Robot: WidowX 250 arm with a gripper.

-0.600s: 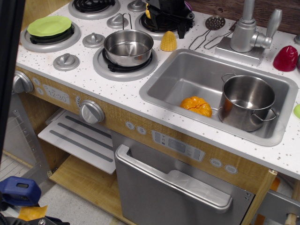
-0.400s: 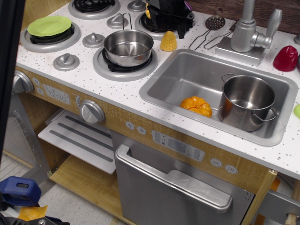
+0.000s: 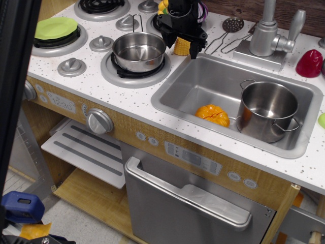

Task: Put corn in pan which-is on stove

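Note:
The corn [image 3: 182, 50], a small yellow bumpy stub, stands on the white stove top [image 3: 96, 81] between the pan and the sink. The black gripper [image 3: 181, 46] is right over it. Its fingers are spread, one on each side of the corn, and hide the corn's top. I see no squeeze on the corn; the jaws look open. The pan [image 3: 138, 51], shallow shiny steel with a wire handle, sits empty on the front right burner, just left of the gripper.
A steel sink [image 3: 203, 81] to the right holds an orange pumpkin-like toy [image 3: 213, 114] and a taller steel pot [image 3: 266, 109]. A green plate [image 3: 56, 28] lies on the far left burner. A faucet [image 3: 266, 35], a slotted spoon [image 3: 232, 24] and a red toy [image 3: 310, 63] stand behind the sink.
The gripper has come down and forward from the back burner, and its fingers now straddle the corn. The corn and the pan have not moved.

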